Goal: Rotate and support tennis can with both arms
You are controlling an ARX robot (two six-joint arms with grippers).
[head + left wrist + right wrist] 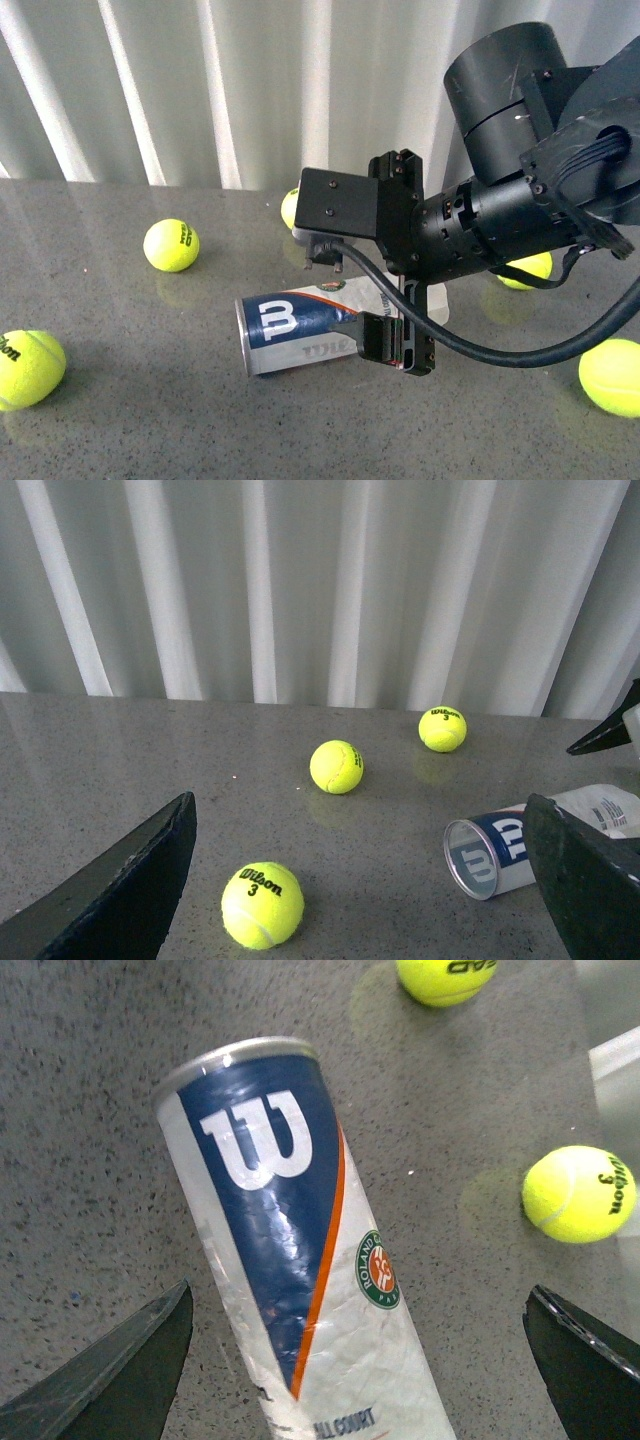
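The grey desk (120,440) carries everything. My front view shows only the right arm (500,220), reaching over the tennis can (300,325), which lies on its side. The right wrist view shows the right claw (358,1295) spread, with a finger on either side of the can. The left wrist view shows the left claw (358,820) spread too, well short of the can's silver rim. Tennis balls (171,245) lie scattered. I can't tell what the can holds.
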